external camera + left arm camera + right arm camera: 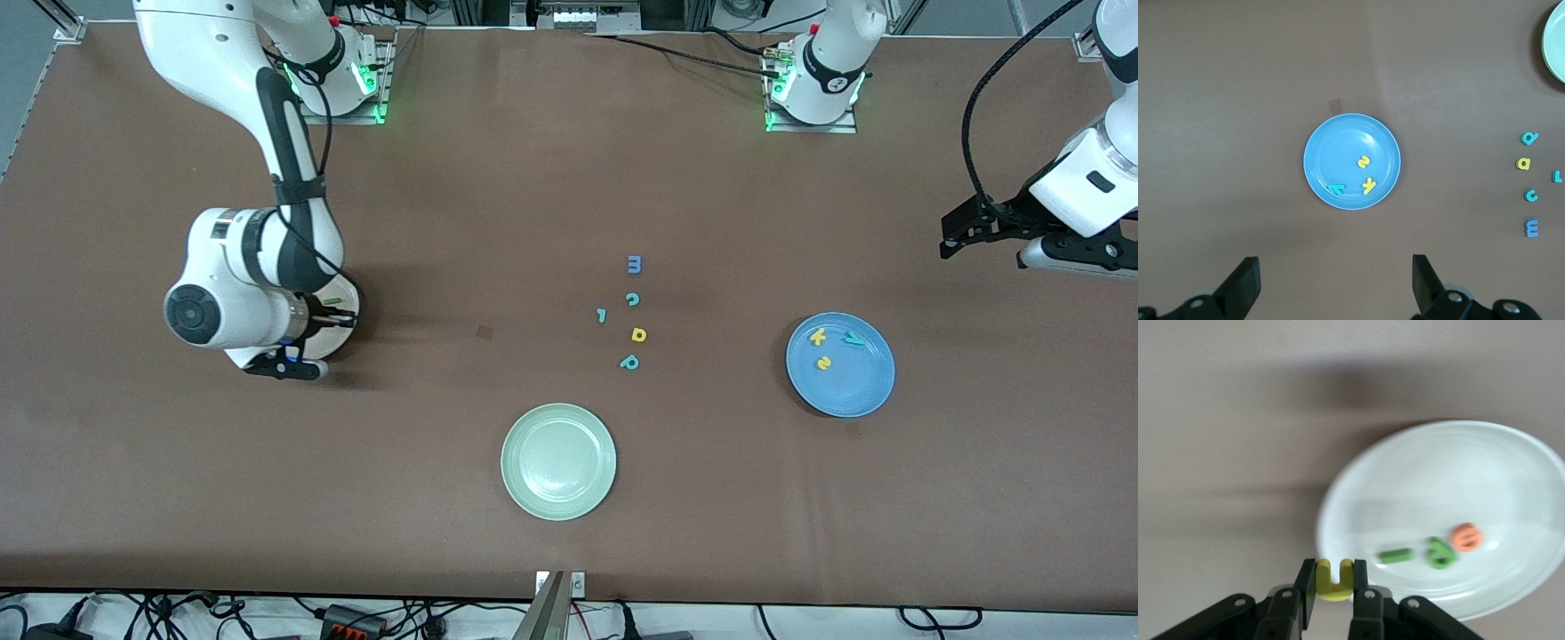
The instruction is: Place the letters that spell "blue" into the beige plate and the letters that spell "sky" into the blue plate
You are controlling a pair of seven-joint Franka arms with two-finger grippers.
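Note:
My right gripper (1335, 579) is shut on the yellow "u" (1335, 581), just above the rim of the beige plate (1438, 480). In that plate lie the dark green "l" bar (1395, 555), the green "b" (1440, 553) and the orange "e" (1467, 537). In the front view the right gripper (331, 316) hides most of the beige plate (347, 329). The blue plate (840, 364) holds the yellow "k" (818, 336), the teal "y" (853, 338) and the yellow "s" (824, 363). My left gripper (965, 233) waits open and empty in the air at the left arm's end of the table, apart from the blue plate (1351, 161).
A pale green plate (558, 460) lies near the front camera at mid-table. Farther from the camera sit loose letters: blue "m" (634, 264), teal "c" (632, 300), small teal hooked piece (602, 315), yellow "d" (638, 334) and teal "p" (629, 362).

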